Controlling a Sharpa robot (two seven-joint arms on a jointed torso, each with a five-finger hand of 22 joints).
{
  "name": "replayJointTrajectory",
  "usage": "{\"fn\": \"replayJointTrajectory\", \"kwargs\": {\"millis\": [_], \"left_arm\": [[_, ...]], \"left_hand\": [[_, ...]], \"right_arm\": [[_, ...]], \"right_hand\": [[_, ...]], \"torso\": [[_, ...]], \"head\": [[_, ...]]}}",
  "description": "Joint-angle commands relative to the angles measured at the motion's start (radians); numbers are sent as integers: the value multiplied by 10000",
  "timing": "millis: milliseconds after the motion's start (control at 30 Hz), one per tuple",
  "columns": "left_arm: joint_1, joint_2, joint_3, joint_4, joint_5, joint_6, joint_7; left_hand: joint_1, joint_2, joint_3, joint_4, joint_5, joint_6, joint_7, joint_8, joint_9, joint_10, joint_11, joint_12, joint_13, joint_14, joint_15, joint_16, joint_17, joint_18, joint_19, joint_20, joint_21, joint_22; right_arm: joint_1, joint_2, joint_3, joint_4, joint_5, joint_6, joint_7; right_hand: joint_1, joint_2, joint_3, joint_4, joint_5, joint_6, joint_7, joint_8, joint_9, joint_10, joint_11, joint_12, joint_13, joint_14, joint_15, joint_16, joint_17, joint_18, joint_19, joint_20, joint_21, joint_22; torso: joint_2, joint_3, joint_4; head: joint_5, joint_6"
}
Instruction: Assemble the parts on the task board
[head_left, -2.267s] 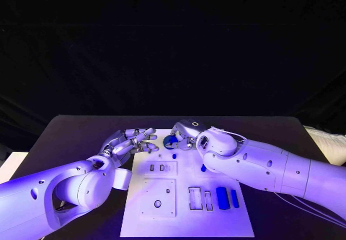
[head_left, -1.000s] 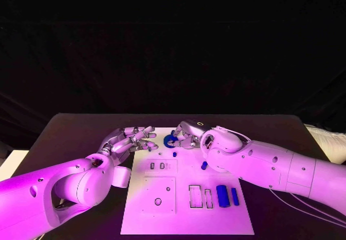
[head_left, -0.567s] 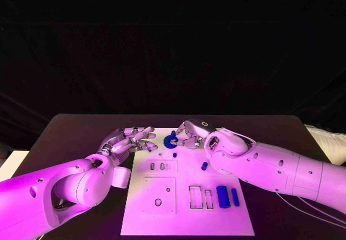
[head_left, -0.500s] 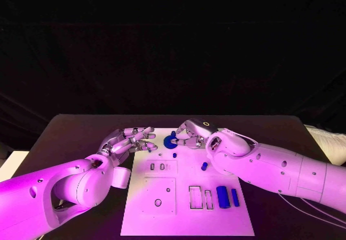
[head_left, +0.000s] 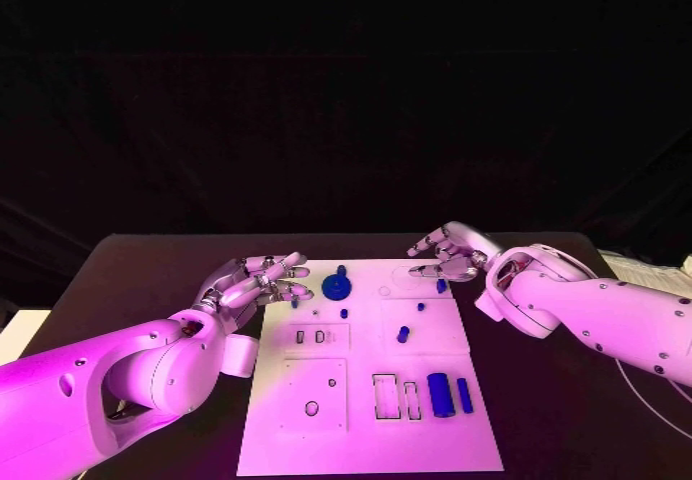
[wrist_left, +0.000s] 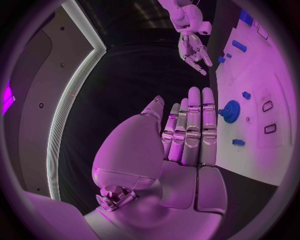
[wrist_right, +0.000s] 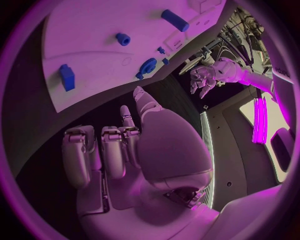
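nearest edge of the task board: flat white plate, matte, cut with rectangular slots and small round holes. two blue bars lie loose beside open slots near the right edge, smooth and blocky; the slots look unfilled. mid-board, a small blue peg lies loose. farther back, the blue gear, round and toothed, sits flat on the board, apparently placed. a small blue block lies near the far right corner. judged: early, most parts unseated.

left hand, silver and jointed, hovers at the board's left edge, fingers loosely apart, holding nothing. right hand sits past the far right corner, fingers partly curled, empty, off the parts.
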Motion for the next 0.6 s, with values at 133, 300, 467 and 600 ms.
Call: {"fn": "replayJointTrajectory", "kwargs": {"millis": [133,300,467,600], "left_arm": [[7,53,7,-107,8,562,374],[5,51,6,-159,8,518,364],[3,58,5,-218,8,466,341],[2,64,5,-255,8,533,330]], "left_hand": [[42,-11,-8,-67,29,-14,12,-52,17,-34,-8,-53,4,-122,1,-101,26,102,-58,67,-83,-21],[51,5,2,-72,31,-12,12,-52,18,-34,-7,-54,4,-126,1,-108,32,103,-61,68,-86,-23],[57,13,8,-75,32,-11,12,-52,18,-33,-8,-54,4,-126,0,-111,35,104,-62,68,-87,-24],[66,22,16,-80,33,-11,12,-52,19,-33,-8,-55,4,-126,-1,-115,40,105,-63,69,-89,-26]], "right_arm": [[-101,-266,0,-294,32,500,989],[-277,-342,0,-576,-675,387,988],[-405,-260,1,-929,-892,306,919],[-441,-229,1,-1076,-917,299,899]], "right_hand": [[151,-128,-72,-233,-53,-181,15,-32,-18,781,54,-144,2269,1061,47,41,2634,-9,772,54,-61,2064],[141,-165,-107,-262,-54,-202,18,-30,-17,774,57,-164,2260,1061,50,41,2634,-6,768,58,-65,2056],[101,-176,-141,-262,-30,-230,23,-32,-17,774,61,-165,2260,1061,53,41,2634,-6,767,61,-66,2054],[57,-175,-172,-256,-2,-251,26,-31,-17,774,65,-166,2259,1061,56,41,2634,-6,767,64,-66,2055]], "torso": [[-52,48,-67],[-29,58,-80],[-27,47,-41],[-37,36,-32]], "head": [[-19,-11],[-26,9],[-42,-14],[-46,-23]]}}
